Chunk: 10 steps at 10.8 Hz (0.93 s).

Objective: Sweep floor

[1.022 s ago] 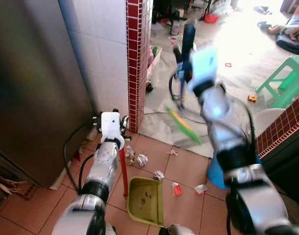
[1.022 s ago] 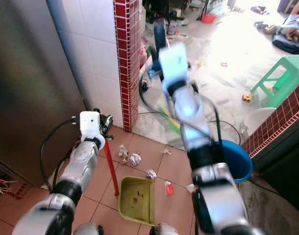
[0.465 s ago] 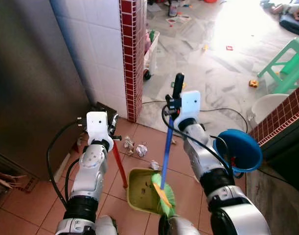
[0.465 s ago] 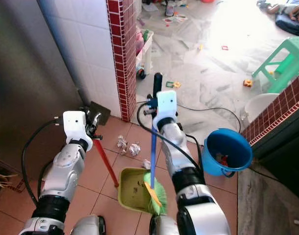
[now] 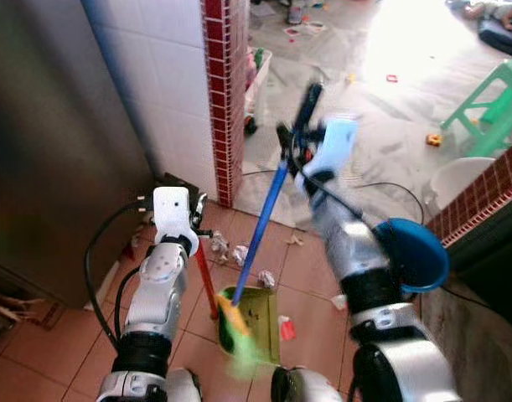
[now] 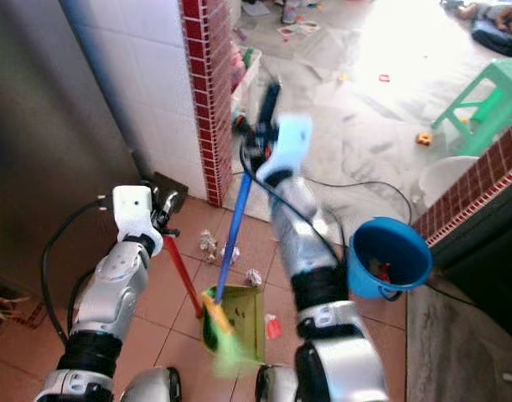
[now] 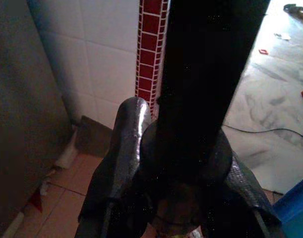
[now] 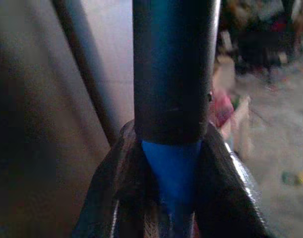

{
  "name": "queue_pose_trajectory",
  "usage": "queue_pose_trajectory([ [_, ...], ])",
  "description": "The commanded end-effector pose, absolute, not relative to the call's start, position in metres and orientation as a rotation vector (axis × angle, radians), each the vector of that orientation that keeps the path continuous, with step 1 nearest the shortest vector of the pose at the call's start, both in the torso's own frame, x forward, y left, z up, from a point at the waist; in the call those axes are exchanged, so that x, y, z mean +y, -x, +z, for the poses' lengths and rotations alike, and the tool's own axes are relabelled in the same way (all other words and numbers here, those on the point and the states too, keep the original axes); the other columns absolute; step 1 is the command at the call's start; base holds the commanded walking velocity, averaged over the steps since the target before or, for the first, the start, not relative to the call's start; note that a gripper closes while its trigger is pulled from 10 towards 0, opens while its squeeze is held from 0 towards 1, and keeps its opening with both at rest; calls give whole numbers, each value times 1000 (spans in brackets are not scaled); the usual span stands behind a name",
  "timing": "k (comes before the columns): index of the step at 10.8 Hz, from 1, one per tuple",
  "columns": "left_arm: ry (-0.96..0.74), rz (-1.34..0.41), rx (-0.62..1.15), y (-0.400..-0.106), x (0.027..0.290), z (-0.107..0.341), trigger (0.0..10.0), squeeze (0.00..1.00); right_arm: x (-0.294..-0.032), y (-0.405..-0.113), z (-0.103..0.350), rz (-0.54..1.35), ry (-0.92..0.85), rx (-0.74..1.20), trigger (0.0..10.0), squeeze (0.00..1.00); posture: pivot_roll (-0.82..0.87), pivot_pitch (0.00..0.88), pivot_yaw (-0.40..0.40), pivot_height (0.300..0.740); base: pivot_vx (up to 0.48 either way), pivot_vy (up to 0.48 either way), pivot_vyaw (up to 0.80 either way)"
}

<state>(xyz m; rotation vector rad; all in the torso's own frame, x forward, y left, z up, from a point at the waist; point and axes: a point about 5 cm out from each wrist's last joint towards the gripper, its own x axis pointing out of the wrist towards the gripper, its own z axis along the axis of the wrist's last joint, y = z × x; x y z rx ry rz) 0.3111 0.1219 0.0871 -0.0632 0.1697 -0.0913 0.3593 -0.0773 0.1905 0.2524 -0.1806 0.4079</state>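
Observation:
My right gripper (image 5: pixel 296 152) is shut on the black grip of a blue-handled broom (image 5: pixel 264 219). The broom leans down to the left, and its blurred green bristles (image 5: pixel 237 333) sit at the left part of the green dustpan (image 5: pixel 264 316). My left gripper (image 5: pixel 200 228) is shut on the top of the dustpan's red handle (image 5: pixel 206 283), holding it upright. Crumpled paper scraps (image 5: pixel 239 254) and a red wrapper (image 5: pixel 287 328) lie on the tiles around the pan. The right wrist view looks along the broom grip (image 8: pixel 173 74) between the fingers (image 8: pixel 111 188); the left wrist view looks along the dustpan's dark grip (image 7: pixel 206 74).
A steel cabinet (image 5: pixel 63 126) and a red-tiled pillar (image 5: pixel 226 92) stand to the left. A blue bucket (image 5: pixel 416 253) with trash is at the right beside a low brick wall (image 5: pixel 490 201). Farther off are a white tub (image 5: pixel 457 180), a green stool (image 5: pixel 490 105) and floor cables.
The broom has gone from raised, to upright at the pan's right side, to leaning left. Its bristles swept left across the dustpan. The left gripper and dustpan handle have stayed put.

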Motion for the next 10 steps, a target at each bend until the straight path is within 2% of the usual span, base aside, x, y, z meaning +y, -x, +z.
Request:
queue_pose_trajectory([
  [1,70,-120,339,-300,115,56,10000,0,-74,-358,224,463,-189,-338,10000,0,1,145,-31,740,0,0,0],
  [3,13,-192,352,-299,110,60,10000,0,-97,-360,236,373,-1,-437,10000,0,-2,126,-40,740,0,0,0],
  [5,-55,-272,367,-293,108,63,10000,0,-125,-358,222,239,97,-409,10000,0,7,118,-46,740,0,0,0],
  [7,-105,-314,392,-285,111,65,10000,0,-142,-352,198,120,202,-338,10000,0,3,112,-42,740,0,0,0],
  [10,-137,-305,393,-279,119,74,10000,0,-150,-348,162,7,181,-159,10000,0,14,117,-43,740,0,0,0],
])
